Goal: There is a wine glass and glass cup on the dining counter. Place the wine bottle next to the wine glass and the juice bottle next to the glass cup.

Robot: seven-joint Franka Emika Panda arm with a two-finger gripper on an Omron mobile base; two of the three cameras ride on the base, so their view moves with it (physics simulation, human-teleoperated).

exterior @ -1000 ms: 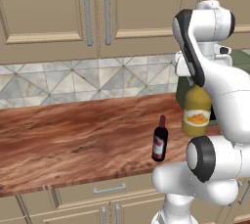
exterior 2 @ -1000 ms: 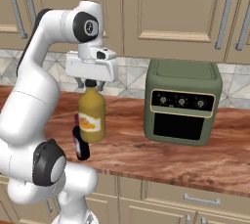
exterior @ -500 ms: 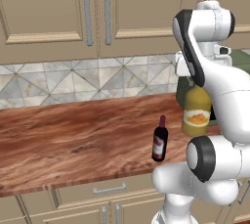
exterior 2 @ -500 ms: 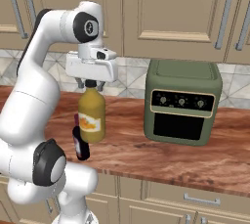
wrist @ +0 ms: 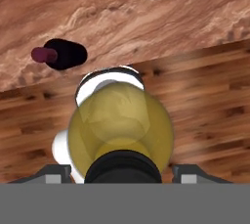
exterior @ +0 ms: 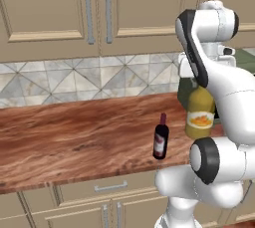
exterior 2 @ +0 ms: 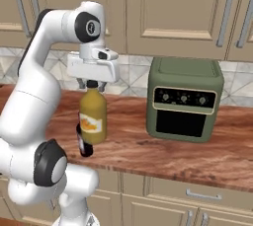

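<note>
My gripper (exterior 2: pixel 92 86) is shut on the dark cap of the yellow-orange juice bottle (exterior 2: pixel 93 116), which hangs upright in the air. In the hand view the juice bottle (wrist: pixel 120 130) hangs beyond the front edge of the wood-grain wall counter (wrist: pixel 146 17), above the plank floor. The slim dark wine bottle (exterior: pixel 160 140) stands on the counter near its front edge, just left of the juice bottle (exterior: pixel 200 115). In the right base view the wine bottle (exterior 2: pixel 84 146) is mostly hidden behind the juice bottle. The wine glass, the glass cup and the dining counter are out of view.
A green toaster oven (exterior 2: pixel 184 99) stands on the counter to the right of the bottles. Beige wall cabinets (exterior: pixel 94 13) hang above a tiled backsplash (exterior: pixel 74 80). Drawers (exterior 2: pixel 202 193) run under the counter's front edge.
</note>
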